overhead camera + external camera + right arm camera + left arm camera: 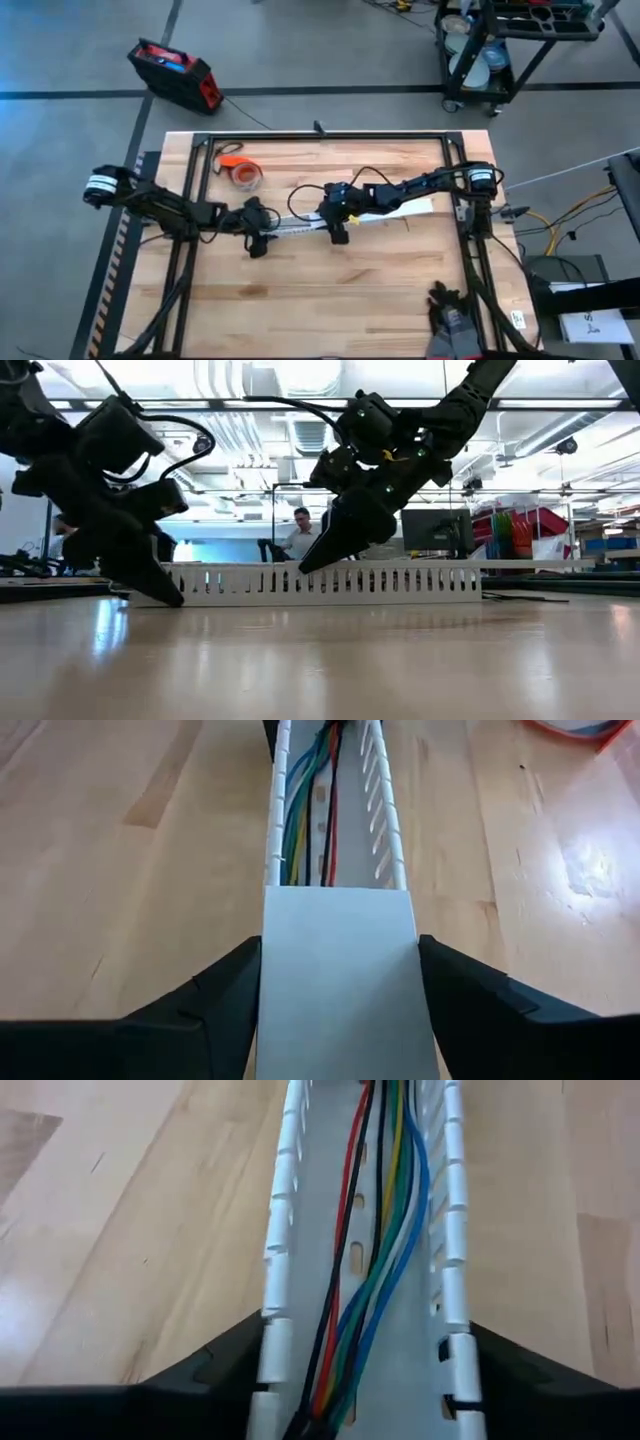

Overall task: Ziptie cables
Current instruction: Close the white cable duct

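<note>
Right end effector [338,990]: sitting nearest the lens in its wrist view, fingers [205,1010] spreading around a flat white cover [338,970] and pressing against both of its edges, so clenching on the cover.
Cover: lying on top of the channel [385,830], at the channel's right end as the high view shows it.
Channel: a long white slotted trough lying across the middle of the tabletop [330,290], running left to right between the two arms.
Left end effector [365,1390]: straddling the channel at its left end, one dark finger [215,1370] touching each outer wall, so gripping the channel.
Cables [375,1260]: lying inside the channel, running along its length; red, black, yellow, green, white and blue strands showing, bunching together close to the left end effector.
Cables, seen from the right wrist: emerging from under the cover and continuing down the channel.
Ziptie: cannot be made out in any view.
Tape roll [243,172]: orange, lying on the tabletop behind the channel, well apart from it, toward the left arm's side.
Low view: both end effectors coming down onto the channel, the left one [150,585] at its end, the right one [330,550] near its middle.
Room: a person [298,535] sitting beyond the tabletop.
</note>
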Action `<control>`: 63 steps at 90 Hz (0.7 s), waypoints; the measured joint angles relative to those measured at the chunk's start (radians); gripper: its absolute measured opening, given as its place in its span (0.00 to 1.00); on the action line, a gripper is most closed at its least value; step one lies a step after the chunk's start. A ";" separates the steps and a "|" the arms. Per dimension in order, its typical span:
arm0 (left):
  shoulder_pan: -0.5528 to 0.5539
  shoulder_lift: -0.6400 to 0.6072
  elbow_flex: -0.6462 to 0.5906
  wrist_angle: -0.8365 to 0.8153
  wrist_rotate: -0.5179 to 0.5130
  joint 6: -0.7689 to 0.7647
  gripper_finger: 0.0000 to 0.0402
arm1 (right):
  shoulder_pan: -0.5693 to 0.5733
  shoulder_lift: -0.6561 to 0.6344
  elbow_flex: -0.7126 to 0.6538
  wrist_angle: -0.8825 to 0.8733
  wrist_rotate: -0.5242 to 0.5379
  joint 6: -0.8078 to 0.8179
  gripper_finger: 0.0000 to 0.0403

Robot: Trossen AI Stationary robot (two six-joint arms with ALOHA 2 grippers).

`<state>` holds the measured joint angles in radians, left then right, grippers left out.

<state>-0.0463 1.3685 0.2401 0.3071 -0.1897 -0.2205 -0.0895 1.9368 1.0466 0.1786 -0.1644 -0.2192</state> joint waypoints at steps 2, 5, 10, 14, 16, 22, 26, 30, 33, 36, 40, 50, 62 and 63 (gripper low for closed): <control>0.000 0.003 0.000 0.006 -0.002 -0.002 0.61 | 0.000 0.000 0.000 0.001 -0.003 -0.001 0.58; 0.000 0.006 0.000 0.015 -0.005 -0.005 0.63 | 0.000 0.000 0.000 0.006 -0.007 0.000 0.58; 0.000 0.010 0.005 0.031 -0.008 -0.007 0.64 | 0.000 0.003 0.001 0.028 -0.012 0.010 0.58; 0.000 0.015 0.006 0.051 -0.011 -0.006 0.63 | 0.002 0.004 0.000 0.037 -0.011 0.034 0.58; 0.000 0.018 0.006 0.059 -0.011 -0.005 0.63 | 0.002 0.004 0.000 0.037 -0.011 0.048 0.57; 0.000 0.021 0.007 0.077 -0.011 -0.002 0.61 | 0.000 0.004 0.001 0.032 -0.015 0.065 0.56; 0.000 0.022 0.012 0.083 -0.011 0.000 0.60 | 0.000 0.003 0.001 0.025 -0.018 0.065 0.55; 0.000 0.022 0.017 0.086 -0.014 0.002 0.59 | -0.001 0.002 0.000 0.020 -0.019 0.060 0.55; 0.000 0.021 0.018 0.095 -0.018 0.005 0.59 | -0.003 0.001 0.000 0.015 -0.019 0.054 0.55; 0.000 0.021 0.018 0.109 -0.021 0.009 0.59 | -0.004 0.001 0.000 0.010 -0.021 0.050 0.55; 0.000 0.022 0.018 0.126 -0.021 0.015 0.60 | -0.004 0.001 0.000 0.002 -0.020 0.049 0.56; 0.002 0.026 0.022 0.208 -0.034 0.026 0.66 | -0.004 0.003 0.001 0.021 -0.019 0.058 0.58; 0.003 0.051 0.028 0.290 -0.043 0.023 0.72 | -0.003 0.004 0.002 0.021 -0.020 0.057 0.56; 0.003 0.054 0.028 0.295 -0.041 0.027 0.72 | -0.003 0.004 0.002 0.020 -0.020 0.056 0.56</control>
<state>-0.0433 1.4226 0.2685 0.6017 -0.2305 -0.1939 -0.0920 1.9411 1.0481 0.1986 -0.1846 -0.1628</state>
